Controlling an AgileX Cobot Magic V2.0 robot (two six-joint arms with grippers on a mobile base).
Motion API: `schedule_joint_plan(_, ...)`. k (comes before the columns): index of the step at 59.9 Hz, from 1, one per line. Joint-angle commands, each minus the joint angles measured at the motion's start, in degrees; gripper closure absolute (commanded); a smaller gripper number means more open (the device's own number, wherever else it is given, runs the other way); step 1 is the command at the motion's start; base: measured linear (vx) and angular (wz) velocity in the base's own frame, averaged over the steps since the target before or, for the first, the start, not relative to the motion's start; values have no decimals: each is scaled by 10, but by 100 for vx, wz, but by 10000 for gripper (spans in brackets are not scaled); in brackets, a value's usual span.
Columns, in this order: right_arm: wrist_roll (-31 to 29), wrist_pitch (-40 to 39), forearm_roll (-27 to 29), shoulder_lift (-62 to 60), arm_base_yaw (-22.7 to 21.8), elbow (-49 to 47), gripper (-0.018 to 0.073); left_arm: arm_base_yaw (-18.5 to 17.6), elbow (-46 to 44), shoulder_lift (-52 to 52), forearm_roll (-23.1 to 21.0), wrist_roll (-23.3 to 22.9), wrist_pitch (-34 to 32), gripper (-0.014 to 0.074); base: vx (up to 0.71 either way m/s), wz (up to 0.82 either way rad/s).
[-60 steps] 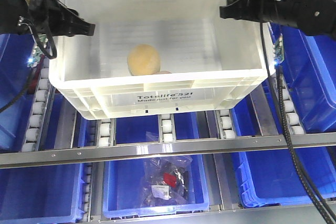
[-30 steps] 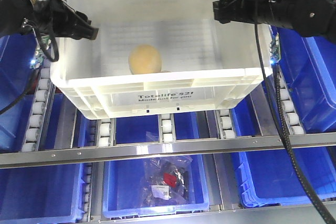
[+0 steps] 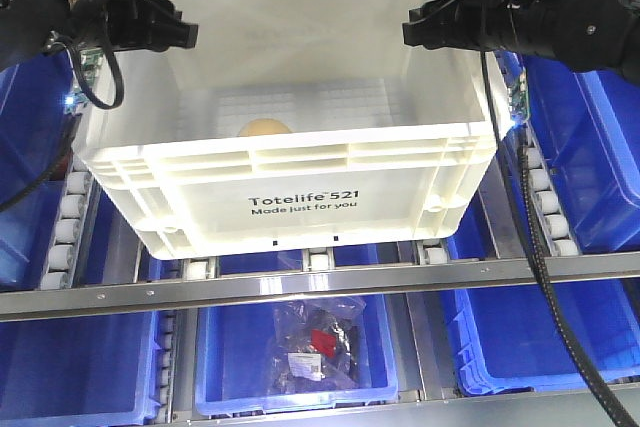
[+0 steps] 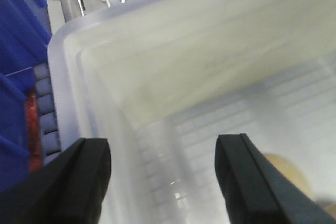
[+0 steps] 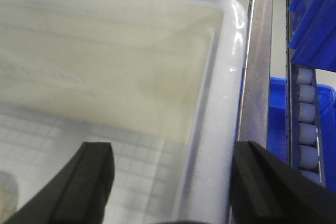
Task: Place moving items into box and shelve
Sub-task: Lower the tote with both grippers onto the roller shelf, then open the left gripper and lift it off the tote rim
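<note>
Sitting on the roller shelf point(image 3: 318, 259), the white crate point(image 3: 290, 162) fills the middle of the front view, its near wall turned toward me with the black "Totelife 521 Made just for you" print point(image 3: 303, 203) plainly readable. Over that ribbed rim only the top of the pale yellow-orange lump point(image 3: 265, 127) shows, lying on the gridded floor of the crate close to the near wall. The left wrist view catches the same lump point(image 4: 286, 174) low at the right, somewhat blurred. The pinkish-brown lump I cannot make out from where I stand.

The left tool point(image 3: 170, 35) straddles the crate's left wall, one finger outside it and one inside, with a wide gap between them in the wrist view point(image 4: 163, 177); whether the fingers press the wall I cannot tell. The right tool point(image 3: 428, 32) straddles the right wall the same way, its fingers spread wide around the rim point(image 5: 170, 179).

Blue plastic bins point(image 3: 590, 147) stand on both sides of the crate. Beneath the shelf's metal rail point(image 3: 320, 287) sits another blue bin point(image 3: 215, 367) holding a clear bag point(image 3: 315, 347) with something red in it.
</note>
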Motion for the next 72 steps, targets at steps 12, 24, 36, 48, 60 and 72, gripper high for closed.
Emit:
schedule_joint_plan(12,-6,-46,6,-25,13,-22,174,-1,-22,-24,11,-38,-41,63,0,0)
schedule_joint_plan(24,-6,-46,6,-25,13,-22,215,-1,-22,-26,11,-37,-28,63,0,0)
schedule_joint_plan(36,-6,-46,6,-25,13,-22,251,-4,0,-49,-8,-37,15,63,0,0)
schedule_joint_plan(48,-6,-46,6,-25,13,-22,278,-5,87,-116,-6,-33,-38,63,0,0)
schedule_joint_plan(60,-6,-46,6,-25,13,-22,300,-10,186,-229,-15,-33,-105,63,0,0)
schedule_joint_plan(72,-6,-46,6,-25,13,-22,304,-10,306,-364,-101,8,-174,84,0,0)
